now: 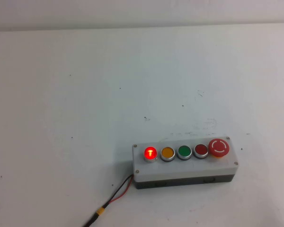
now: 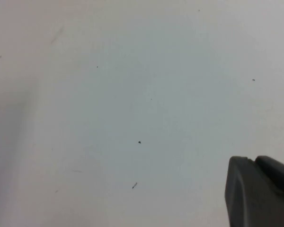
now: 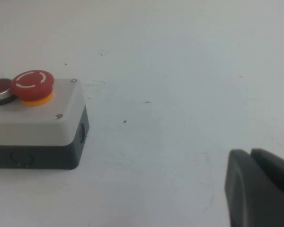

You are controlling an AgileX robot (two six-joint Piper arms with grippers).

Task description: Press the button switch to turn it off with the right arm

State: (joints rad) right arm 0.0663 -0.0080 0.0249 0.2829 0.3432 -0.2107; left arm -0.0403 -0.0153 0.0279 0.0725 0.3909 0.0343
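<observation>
So the right tool [image 3: 260, 189] only pokes into the lower right corner of its own wrist view, a dark blunt chunk, and honestly I can't tell whether it's apart or together from that sliver. It sits well apart from the white button box [image 3: 35, 118], which shows at the left edge of that frame with the big red mushroom stop button [image 3: 33, 84] and the flat dark red button [image 3: 1, 90] beside it. The left tool [image 2: 260, 189] is the same story: a dark corner at the lower right of its view over bare white surface [image 2: 132, 94], state unclear, and it looks parked since this job belongs to the right arm. In the high view neither arm shows. The box sits lower centre-right of the frame, wires [image 1: 116, 198] trailing off toward the bottom edge. The button switch [image 1: 150, 153] is the leftmost in the row, glowing red, so not off yet. Next to it come yellow [image 1: 167, 153] and green [image 1: 184, 152] buttons. My guess: the right arm has to cross the whole row to reach it.
</observation>
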